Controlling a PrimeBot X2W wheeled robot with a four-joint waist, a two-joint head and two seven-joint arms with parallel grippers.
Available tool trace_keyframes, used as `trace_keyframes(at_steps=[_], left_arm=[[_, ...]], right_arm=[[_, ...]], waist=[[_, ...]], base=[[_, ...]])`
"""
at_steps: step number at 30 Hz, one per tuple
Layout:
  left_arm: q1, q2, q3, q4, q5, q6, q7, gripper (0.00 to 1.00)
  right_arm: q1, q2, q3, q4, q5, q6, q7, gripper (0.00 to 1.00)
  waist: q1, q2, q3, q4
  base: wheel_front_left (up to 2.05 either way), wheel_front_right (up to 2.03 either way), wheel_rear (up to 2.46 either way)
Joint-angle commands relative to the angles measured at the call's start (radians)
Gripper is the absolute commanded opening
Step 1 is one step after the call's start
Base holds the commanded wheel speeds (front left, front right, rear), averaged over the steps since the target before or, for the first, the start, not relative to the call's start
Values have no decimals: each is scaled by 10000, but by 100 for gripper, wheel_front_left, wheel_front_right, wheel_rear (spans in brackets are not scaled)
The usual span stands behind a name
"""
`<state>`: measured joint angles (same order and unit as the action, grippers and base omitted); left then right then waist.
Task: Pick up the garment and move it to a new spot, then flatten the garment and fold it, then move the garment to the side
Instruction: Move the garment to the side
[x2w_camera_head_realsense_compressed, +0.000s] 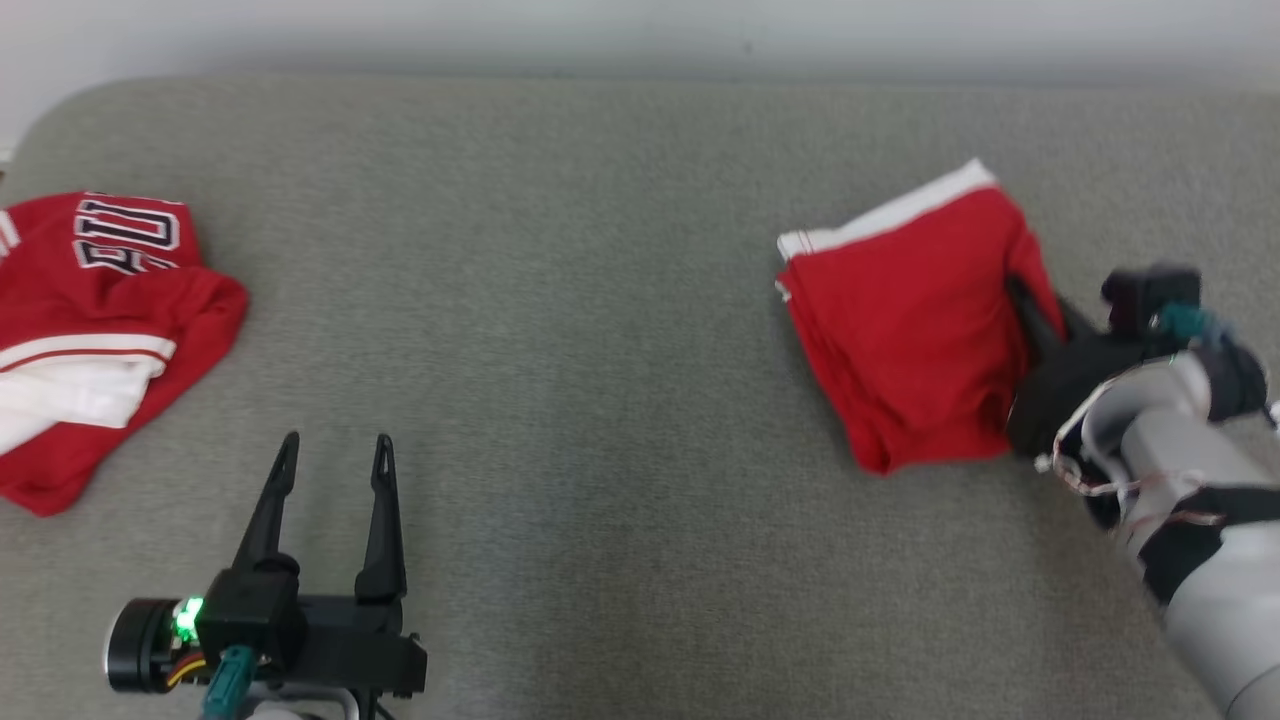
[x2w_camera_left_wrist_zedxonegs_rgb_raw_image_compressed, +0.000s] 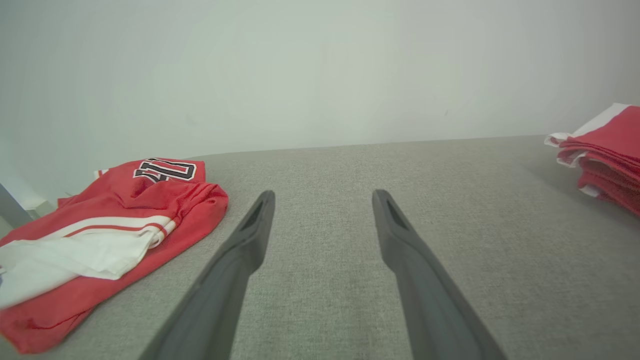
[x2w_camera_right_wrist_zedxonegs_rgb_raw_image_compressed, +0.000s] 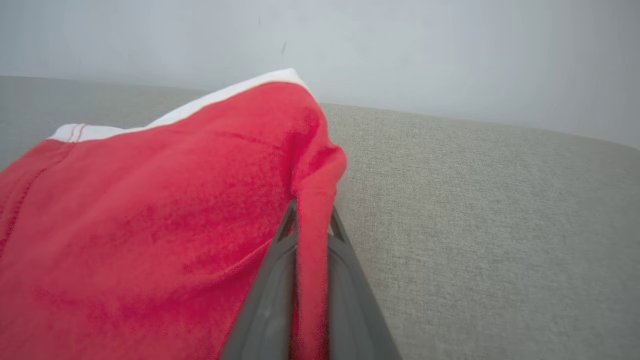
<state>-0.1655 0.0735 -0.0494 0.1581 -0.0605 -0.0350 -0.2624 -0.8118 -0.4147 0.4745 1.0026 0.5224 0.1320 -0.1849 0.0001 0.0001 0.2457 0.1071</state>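
- Looking over the grey cloth-covered surface (x2w_camera_head_realsense_compressed: 620, 400) first: it runs out of my head view at the left, right and bottom, so I cannot see its edges there. One rounded corner shows at the far left, against a pale wall (x2w_camera_head_realsense_compressed: 640, 30).
- One crumpled red jersey (x2w_camera_head_realsense_compressed: 100, 330) lies at the far left of the surface, cut off by the frame edge. I can see its white panel and stripes, but the dark-outlined print on top is partly folded under and I cannot read it.
- One folded red garment (x2w_camera_head_realsense_compressed: 910, 330), with a white band along its far edge, lies at the far right, well apart from the jersey. Its right-hand side is pulled up into a ridge. The lower layers are hidden from the head camera, and my left wrist view catches them only as a stack at its frame edge.
- One pale right forearm (x2w_camera_head_realsense_compressed: 1180, 450) comes in from the lower right, blurred and cut off by the frame.
- I count two grippers. My right gripper (x2w_camera_right_wrist_zedxonegs_rgb_raw_image_compressed: 311, 220) has its fingers pressed together on a fold at the folded red garment's right edge. The red cloth runs down between them and hides their inner faces.
- My left gripper (x2w_camera_head_realsense_compressed: 337, 445) sits at the lower left with its fingers spread wide and bare grey surface showing between them. It is near the jersey but apart from it.
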Motion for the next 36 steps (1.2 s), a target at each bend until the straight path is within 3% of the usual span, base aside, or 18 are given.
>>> trace_keyframes(at_steps=[1, 11, 21, 36], left_arm=[[-174, -13, 42, -115, -37, 11, -34, 100], [-1102, -12, -113, -983, 251, -105, -36, 100], [-1575, 68, -357, -2006, 569, -63, -34, 100], [-1652, 360, -557, -3465, 843, 119, -34, 100]], right_arm=[[-371, -128, 88, -99, 109, -23, -19, 0], [-1944, -1834, 679, -305, 128, -23, 239, 0], [-3226, -3618, 837, -288, 322, -23, 642, 0], [-4898, -5631, 1314, -817, -175, -23, 1341, 0]], waist=[[-1, -1, 867, -726], [-1, -1, 2380, -1686], [-1, -1, 3286, -1811], [-1, -1, 4526, -1983]], base=[[0, 0, 0], [0, 0, 0], [0, 0, 0], [0, 0, 0]])
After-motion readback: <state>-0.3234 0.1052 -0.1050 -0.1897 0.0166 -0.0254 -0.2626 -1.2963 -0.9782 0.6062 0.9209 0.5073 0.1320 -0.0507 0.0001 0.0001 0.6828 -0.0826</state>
